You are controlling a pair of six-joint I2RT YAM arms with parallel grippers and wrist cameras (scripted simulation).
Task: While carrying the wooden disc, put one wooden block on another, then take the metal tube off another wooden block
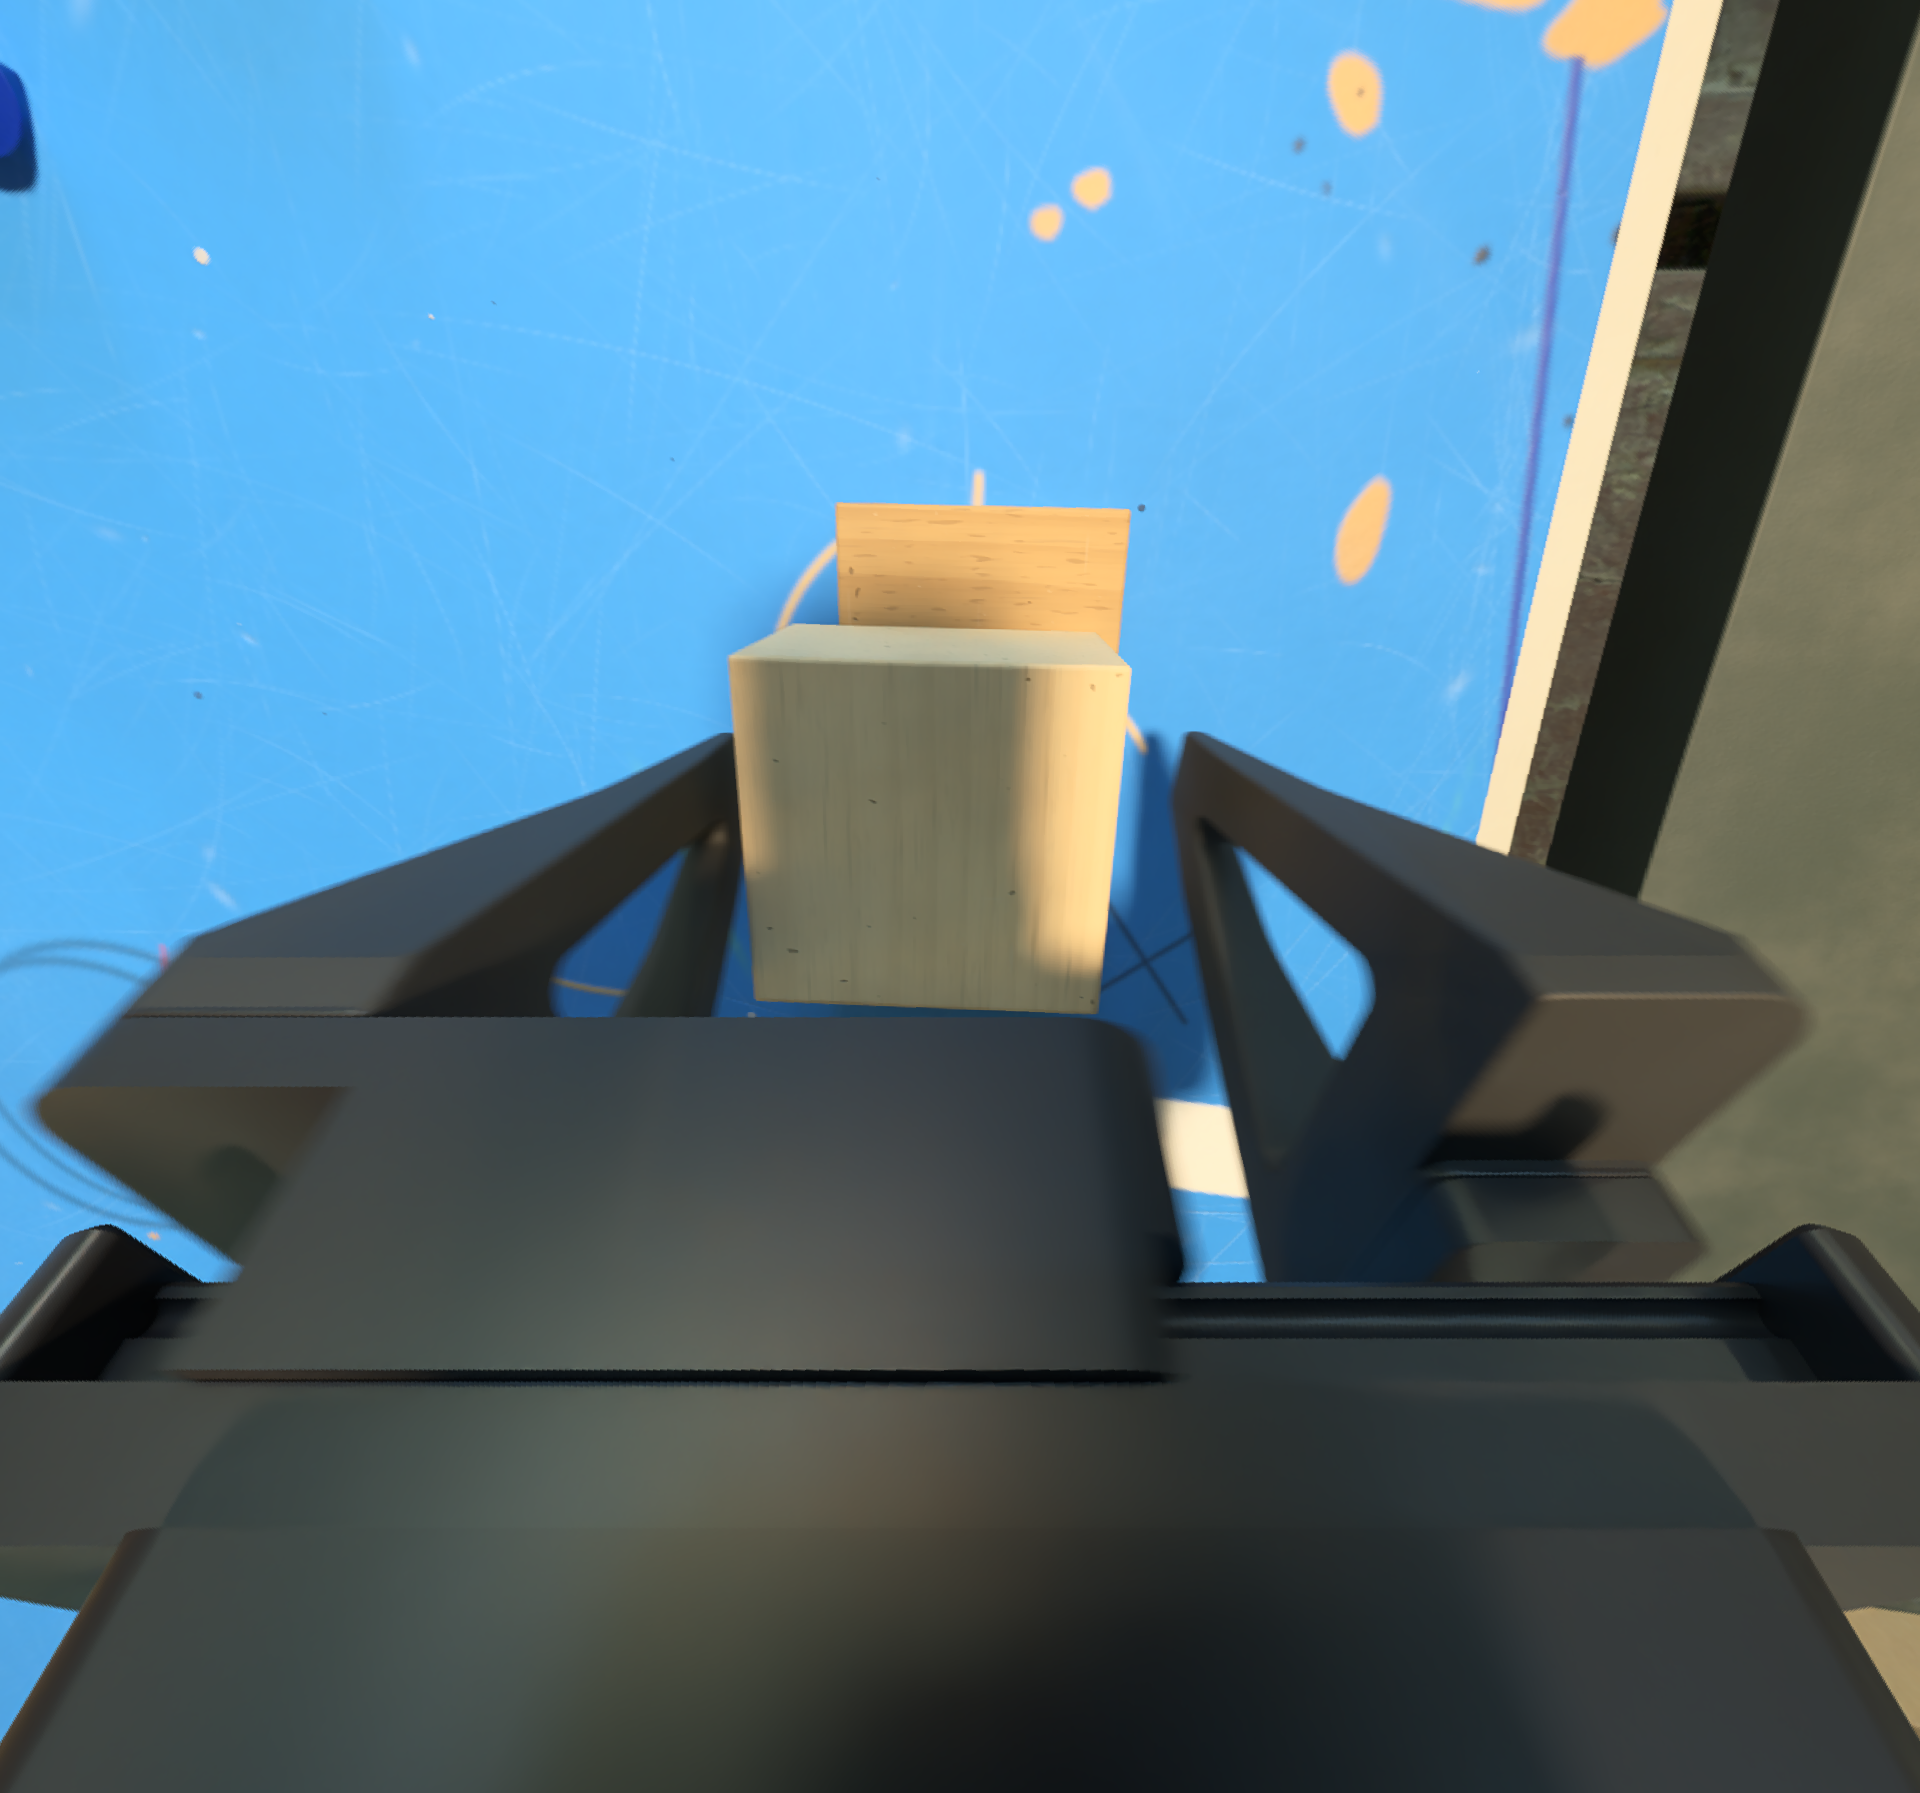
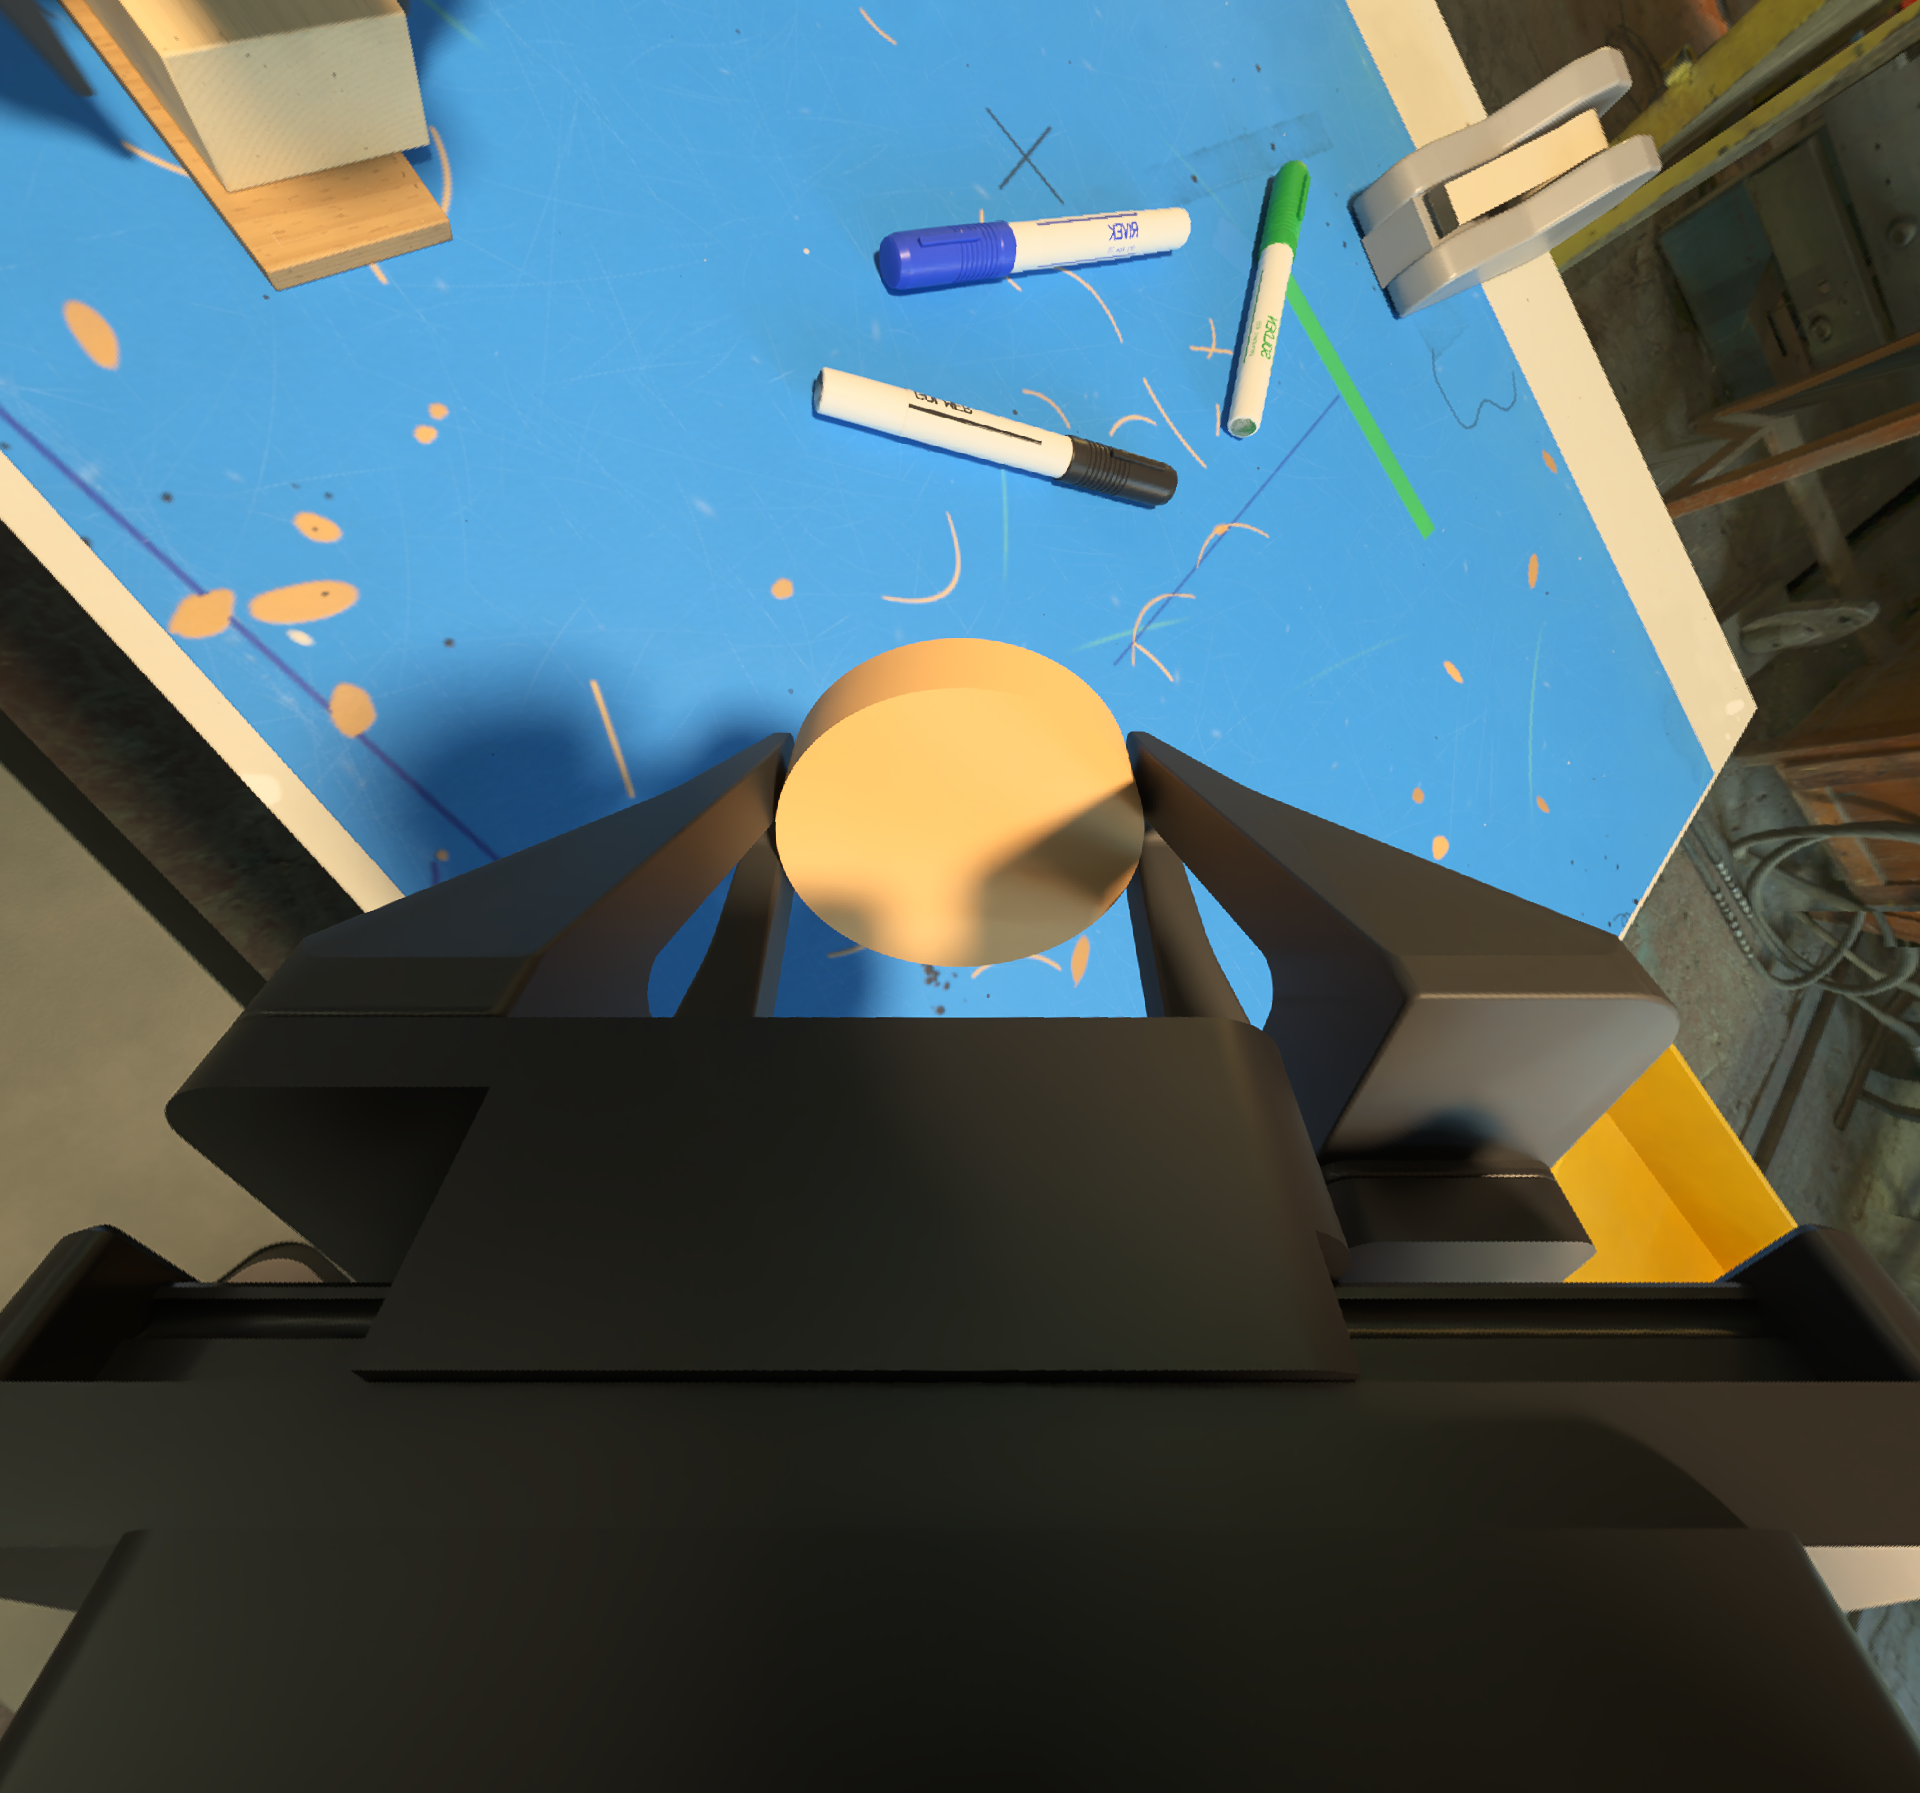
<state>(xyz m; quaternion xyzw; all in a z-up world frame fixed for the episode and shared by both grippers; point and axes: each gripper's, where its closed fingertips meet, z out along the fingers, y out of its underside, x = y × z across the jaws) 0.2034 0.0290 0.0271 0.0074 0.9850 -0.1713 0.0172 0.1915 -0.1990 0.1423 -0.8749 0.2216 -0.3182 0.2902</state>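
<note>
Gripping smooth round wooden disc (image 2: 956, 808), open around pale square block (image 1: 925, 829)

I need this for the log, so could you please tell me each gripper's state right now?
Left gripper: open around the pale wooden block, right finger clear of it.
Right gripper: closed on the wooden disc.

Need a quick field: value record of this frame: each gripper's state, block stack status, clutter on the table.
left gripper: open; left finger touches the pale wooden block, right finger stands clear
right gripper: shut on the wooden disc, held above the table
stack: pale wooden block rests on the flat wooden block
metal tube: not in view
clutter: blue marker, black marker, green marker, all lying flat
table edge: grey clamp
</note>
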